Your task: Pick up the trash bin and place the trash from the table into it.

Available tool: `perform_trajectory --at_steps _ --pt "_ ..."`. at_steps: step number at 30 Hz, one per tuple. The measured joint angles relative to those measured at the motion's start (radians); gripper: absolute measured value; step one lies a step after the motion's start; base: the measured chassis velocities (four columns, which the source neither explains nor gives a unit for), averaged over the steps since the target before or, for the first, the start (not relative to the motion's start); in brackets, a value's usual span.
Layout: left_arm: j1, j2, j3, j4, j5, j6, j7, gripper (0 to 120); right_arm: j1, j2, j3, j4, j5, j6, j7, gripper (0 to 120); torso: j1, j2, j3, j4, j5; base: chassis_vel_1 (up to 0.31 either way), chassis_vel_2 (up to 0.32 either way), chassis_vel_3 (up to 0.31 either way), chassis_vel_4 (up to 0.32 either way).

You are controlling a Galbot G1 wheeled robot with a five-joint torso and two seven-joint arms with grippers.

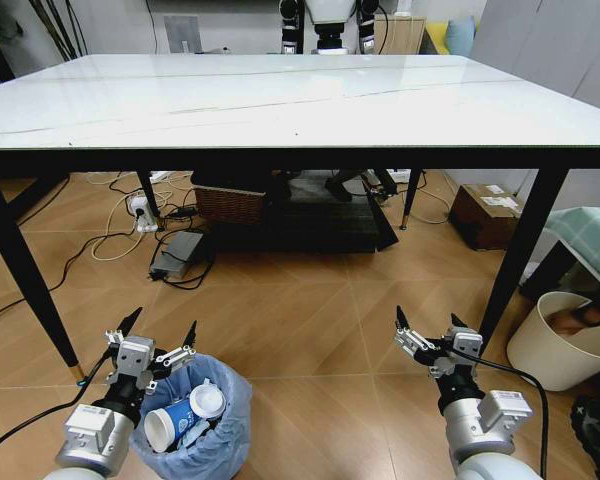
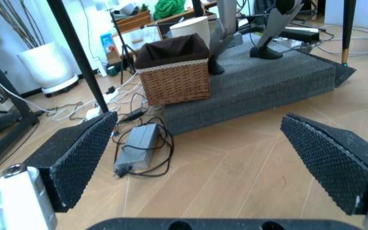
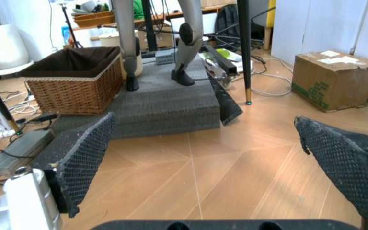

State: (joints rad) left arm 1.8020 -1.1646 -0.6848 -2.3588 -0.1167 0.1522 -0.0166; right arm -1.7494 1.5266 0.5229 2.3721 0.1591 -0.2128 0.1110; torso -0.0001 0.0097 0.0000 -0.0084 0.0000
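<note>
Trash bin (image 1: 205, 425): small round bin with wrinkled light blue bag liner, standing on the wood floor (image 1: 310, 320) before the table, at the robot's lower left. Contents: blue-white paper cup (image 1: 170, 422) lying on its side, white round lid (image 1: 207, 401), other litter indistinct.

Left gripper (image 1: 160, 340): fingers (image 2: 75, 155) spread wide, holding nothing; just beside the bin's rim on its far left side, contact not discernible.

Right gripper (image 1: 427, 335): fingers (image 3: 85, 155) spread wide, empty; low over the floor, well apart from the bin.

Table (image 1: 280, 100): glossy white marble-look top, slim black legs.

Also present: wicker basket (image 2: 174, 72), power adapter (image 2: 136, 143), cardboard box (image 3: 334, 79) bearing a white label and green print, unreadable; white bucket (image 1: 560, 345).
</note>
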Motion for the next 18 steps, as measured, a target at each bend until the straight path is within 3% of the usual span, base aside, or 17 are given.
perform_trajectory --at_steps 18 --pt "0.0 0.0 0.0 0.0 0.0 0.001 -0.001 100 0.0 0.0 0.0 0.0 0.0 0.0 0.001 100 0.0 0.0 0.0 0.0 0.0 0.0 0.0 0.0 0.0"
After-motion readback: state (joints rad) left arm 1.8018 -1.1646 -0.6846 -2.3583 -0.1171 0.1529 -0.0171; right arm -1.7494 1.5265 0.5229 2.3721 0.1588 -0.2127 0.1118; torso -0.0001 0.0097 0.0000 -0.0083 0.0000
